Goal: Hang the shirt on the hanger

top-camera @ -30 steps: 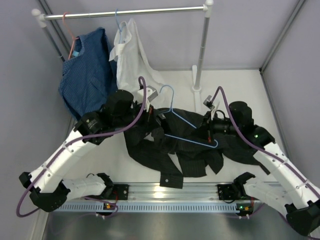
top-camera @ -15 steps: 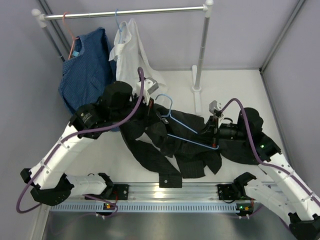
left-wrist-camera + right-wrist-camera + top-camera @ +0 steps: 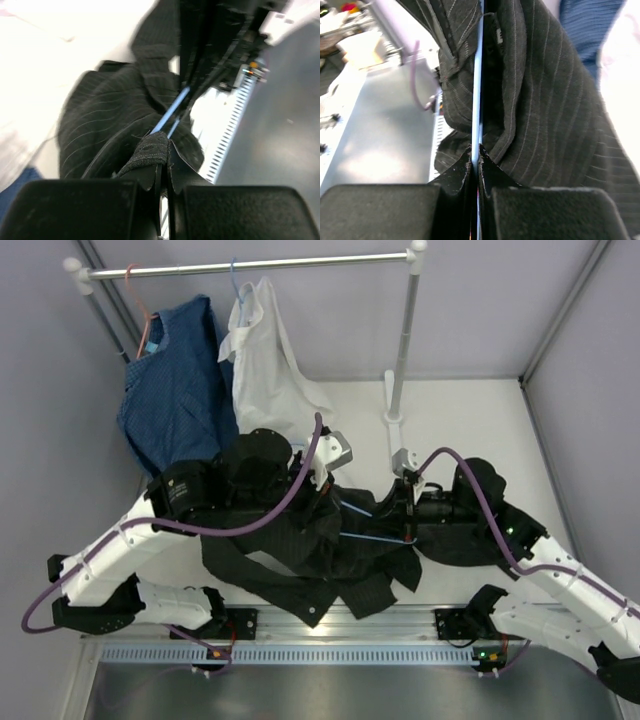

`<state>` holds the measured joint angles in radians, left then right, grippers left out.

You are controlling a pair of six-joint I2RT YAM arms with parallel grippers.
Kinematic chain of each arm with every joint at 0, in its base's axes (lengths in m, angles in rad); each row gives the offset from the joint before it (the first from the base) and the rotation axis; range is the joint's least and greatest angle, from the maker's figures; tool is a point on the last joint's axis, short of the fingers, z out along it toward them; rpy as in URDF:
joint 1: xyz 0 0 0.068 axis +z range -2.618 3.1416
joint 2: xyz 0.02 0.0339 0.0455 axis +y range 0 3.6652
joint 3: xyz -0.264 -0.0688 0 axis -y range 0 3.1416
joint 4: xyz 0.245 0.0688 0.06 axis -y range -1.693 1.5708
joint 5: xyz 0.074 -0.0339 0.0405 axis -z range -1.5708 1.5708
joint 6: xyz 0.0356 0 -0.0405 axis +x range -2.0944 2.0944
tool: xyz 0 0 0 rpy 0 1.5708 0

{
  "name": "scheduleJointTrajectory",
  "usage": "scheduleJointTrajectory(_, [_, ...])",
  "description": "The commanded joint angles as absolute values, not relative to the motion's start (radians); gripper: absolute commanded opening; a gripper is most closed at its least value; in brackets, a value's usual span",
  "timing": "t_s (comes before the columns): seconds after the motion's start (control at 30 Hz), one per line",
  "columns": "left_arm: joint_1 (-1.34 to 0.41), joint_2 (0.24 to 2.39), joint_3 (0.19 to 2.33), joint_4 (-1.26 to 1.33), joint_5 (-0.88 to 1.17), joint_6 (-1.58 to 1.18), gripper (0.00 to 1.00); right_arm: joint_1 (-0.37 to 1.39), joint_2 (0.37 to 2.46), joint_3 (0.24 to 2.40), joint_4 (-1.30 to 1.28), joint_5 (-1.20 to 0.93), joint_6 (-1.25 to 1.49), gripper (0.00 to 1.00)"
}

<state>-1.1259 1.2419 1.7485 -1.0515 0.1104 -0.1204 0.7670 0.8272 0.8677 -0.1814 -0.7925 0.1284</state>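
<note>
The black pinstriped shirt lies bunched in the middle of the table and drapes over most of the light-blue wire hanger. Only two short lengths of wire show, and the hook is mostly hidden. My left gripper is shut on a fold of the shirt, with the hanger wire running just past its fingertips. My right gripper is shut on the hanger wire, and the shirt's cloth hangs on both sides of the wire.
A clothes rail stands at the back. It bears a blue shirt on a pink hanger and a white shirt on a blue hanger. The rail's right post stands on the table. An aluminium rail runs along the near edge.
My left gripper has moved right and toward the near edge, pulling the shirt over the hanger, whose hook is now mostly covered. My right gripper has shifted left with the hanger.
</note>
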Motion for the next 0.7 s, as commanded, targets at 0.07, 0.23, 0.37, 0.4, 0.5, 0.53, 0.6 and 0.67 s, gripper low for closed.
scheduleJointTrajectory(0.07, [-1.131, 1.187, 1.678, -1.042, -0.211, -0.126, 0.00, 0.785, 0.755, 0.829, -0.060, -0.577, 0.153, 0.00])
scheduleJointTrajectory(0.23, [-1.129, 1.126, 1.638, -1.040, -0.524, -0.184, 0.00, 0.784, 0.675, 0.766, -0.003, -0.462, 0.230, 0.00])
scheduleJointTrajectory(0.37, [-1.129, 1.114, 1.654, -1.037, -0.457, -0.160, 0.00, 0.788, 0.656, 0.690, 0.144, -0.509, 0.291, 0.00])
scheduleJointTrajectory(0.4, [-1.129, 1.127, 1.663, -1.037, -0.428, -0.150, 0.00, 0.790, 0.663, 0.669, 0.190, -0.537, 0.302, 0.00])
scheduleJointTrajectory(0.5, [-1.129, 1.147, 1.669, -1.037, -0.255, -0.097, 0.00, 0.802, 0.702, 0.647, 0.238, -0.549, 0.325, 0.00])
scheduleJointTrajectory(0.53, [-1.129, 1.163, 1.667, -1.037, -0.186, -0.084, 0.00, 0.804, 0.712, 0.640, 0.273, -0.548, 0.342, 0.00])
scheduleJointTrajectory(0.6, [-1.129, 1.177, 1.657, -1.042, -0.155, -0.063, 0.00, 0.805, 0.722, 0.618, 0.317, -0.543, 0.369, 0.00])
scheduleJointTrajectory(0.67, [-1.131, 1.183, 1.646, -1.040, -0.153, -0.060, 0.00, 0.808, 0.723, 0.603, 0.370, -0.523, 0.383, 0.00])
